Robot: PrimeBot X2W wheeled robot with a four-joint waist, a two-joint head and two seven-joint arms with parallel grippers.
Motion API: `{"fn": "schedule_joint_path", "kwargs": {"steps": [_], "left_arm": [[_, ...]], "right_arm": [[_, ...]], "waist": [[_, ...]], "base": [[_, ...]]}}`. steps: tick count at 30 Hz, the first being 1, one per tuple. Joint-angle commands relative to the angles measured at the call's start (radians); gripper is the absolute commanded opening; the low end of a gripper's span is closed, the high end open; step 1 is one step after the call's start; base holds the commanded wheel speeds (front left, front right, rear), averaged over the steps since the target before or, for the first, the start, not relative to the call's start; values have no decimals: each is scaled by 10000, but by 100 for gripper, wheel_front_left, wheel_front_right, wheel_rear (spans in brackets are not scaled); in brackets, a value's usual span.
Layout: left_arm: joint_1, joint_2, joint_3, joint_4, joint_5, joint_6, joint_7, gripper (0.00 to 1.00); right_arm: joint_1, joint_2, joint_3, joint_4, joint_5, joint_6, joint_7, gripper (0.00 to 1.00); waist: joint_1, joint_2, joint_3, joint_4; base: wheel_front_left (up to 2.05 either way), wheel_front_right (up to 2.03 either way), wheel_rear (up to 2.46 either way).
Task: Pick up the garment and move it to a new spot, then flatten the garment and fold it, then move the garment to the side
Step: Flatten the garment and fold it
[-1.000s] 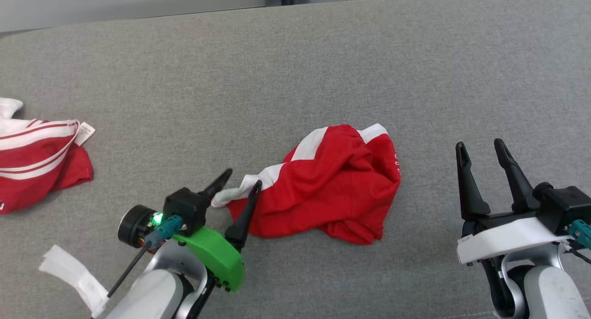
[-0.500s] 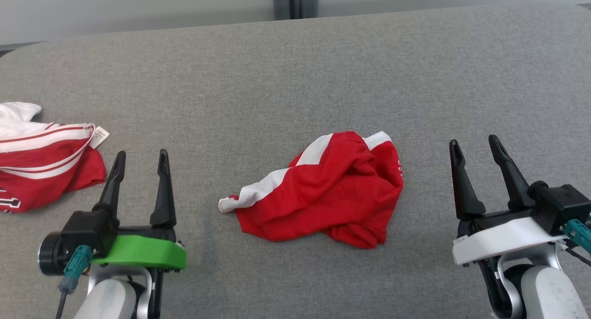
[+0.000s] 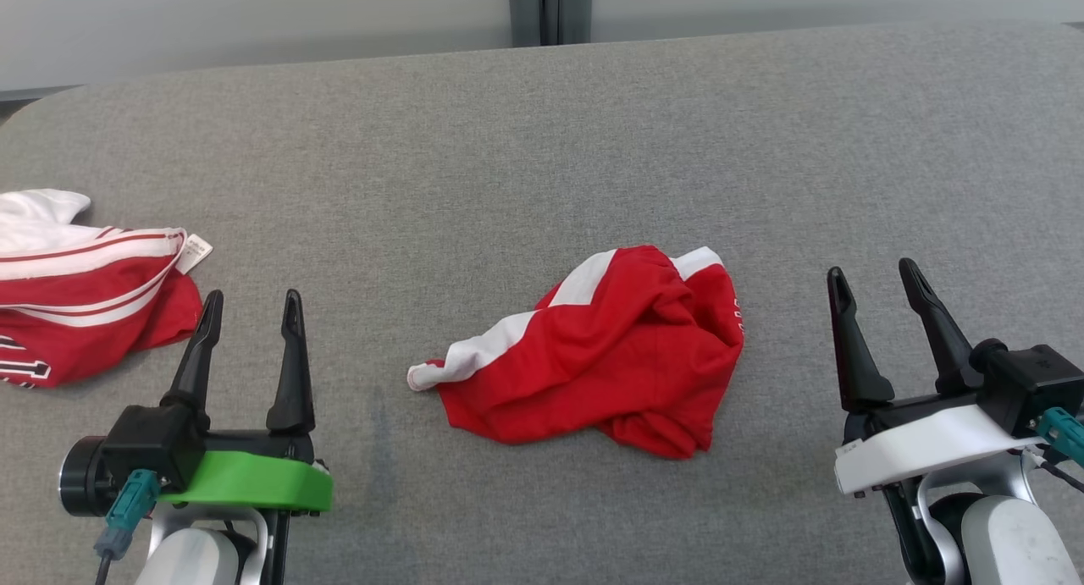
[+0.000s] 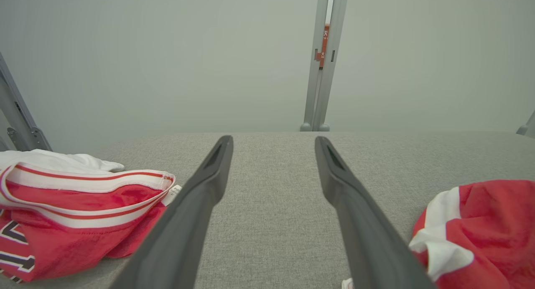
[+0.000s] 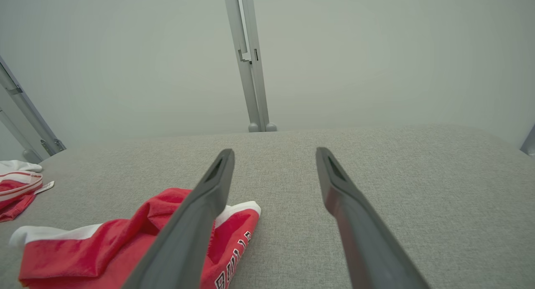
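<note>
1. Garment position: the red garment lies crumpled in a loose heap near the middle of the grey bench, roughly midway between the two arms and touching neither.
2. Left pincer: fingers spread wide, holding nothing, pointing away from the robot, well to the left of the heap.
3. Right pincer: likewise spread wide and empty, standing apart from the heap's right edge.
4. Reason for placement, as a judgement: a central spot with bare cloth on every side suits spreading, and one pincer on either flank suits pulling opposite edges outward. Flattening has not begun; no fold is made.
5. Material: thin, limp knit, red with a broad white band that trails to a point at the heap's left. Deep creases and rolled edges show it holds no shape of its own. The right wrist view shows white block lettering on one fold, only partly legible.
6. Bench surface: grey woven covering with a fine, even grain and rounded far corners.
7. Other item: a second, striped garment, red with white bands and a small label, lies bunched at the bench's left edge, close to the left pincer but not touching it.
</note>
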Motion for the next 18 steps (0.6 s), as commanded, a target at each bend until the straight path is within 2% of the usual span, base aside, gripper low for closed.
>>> {"fn": "schedule_joint_path", "kwargs": {"steps": [1,8,18], "left_arm": [[90,-43,39,31,67,-61,-30,100],[-326,-310,-100,108,254,-281,-31,100],[-764,-798,-118,192,546,-626,-30,100]], "right_arm": [[104,-51,-33,-6,11,5,36,100],[-375,-560,392,602,170,5,327,100],[-1542,-1108,2271,2305,809,3,511,100]], "waist": [[0,0,5,22],[0,0,231,406],[0,0,961,1055]], "base": [[0,0,0],[0,0,0],[0,0,0]]}}
